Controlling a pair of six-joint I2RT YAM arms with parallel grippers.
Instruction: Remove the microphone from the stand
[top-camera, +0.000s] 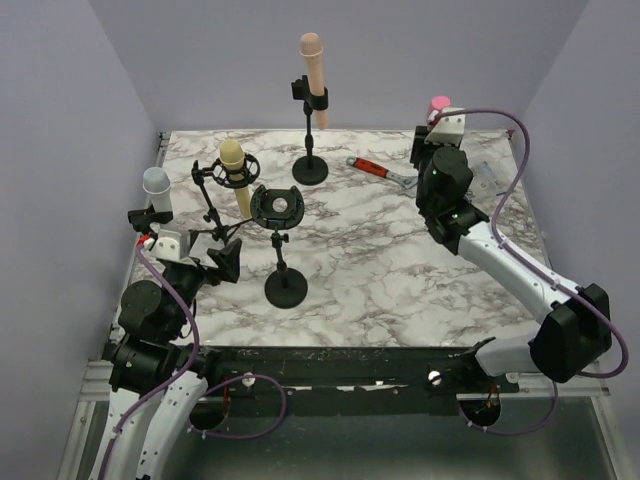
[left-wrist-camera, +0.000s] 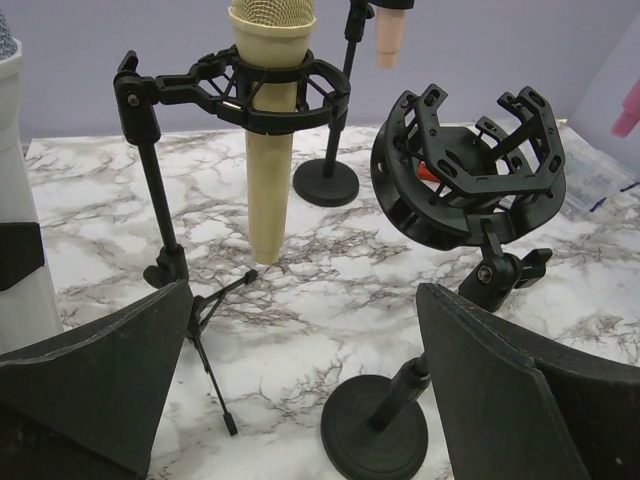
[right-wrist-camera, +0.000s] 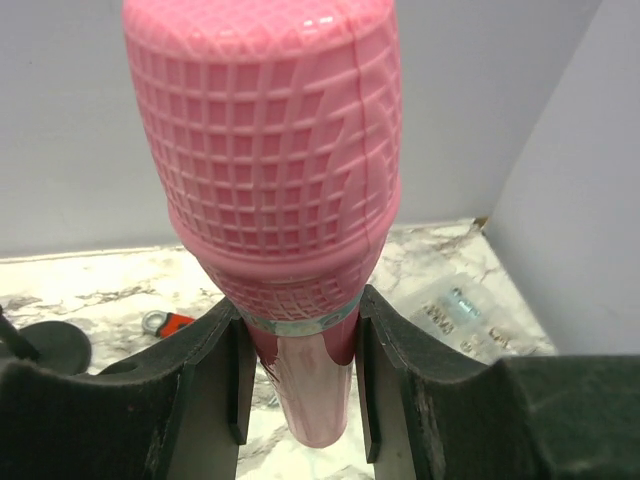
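- Marble table (top-camera: 400, 260): left of its middle, toward the near edge, stands the empty shock-mount stand (top-camera: 278, 210), its cradle bare. It is the landmark for everything below.
- Right gripper (right-wrist-camera: 300, 385): well right of and beyond the empty stand, near the table's far right corner. Its jaws pinch the pink microphone (right-wrist-camera: 270, 150).
- Left gripper (left-wrist-camera: 302, 290): just left of and nearer than the empty stand, jaws spread wide and holding nothing. It faces the cream microphone (left-wrist-camera: 270, 150), which hangs in a second cradle to the empty stand's left.
- Pink microphone: upright, with the pads closed on its neck at the metal ring just under the grille head. The head sits above the jaws and the handle hangs between and below them. It touches no stand.
- Judged from this, the removal looks done and the set-down remains. It would go best with a firm pinch and the handle kept vertical. The landing spot should be bare marble clear of the red-handled wrench (top-camera: 375, 168), which lies beyond and right of the empty stand. The jaws should part only once the microphone rests.
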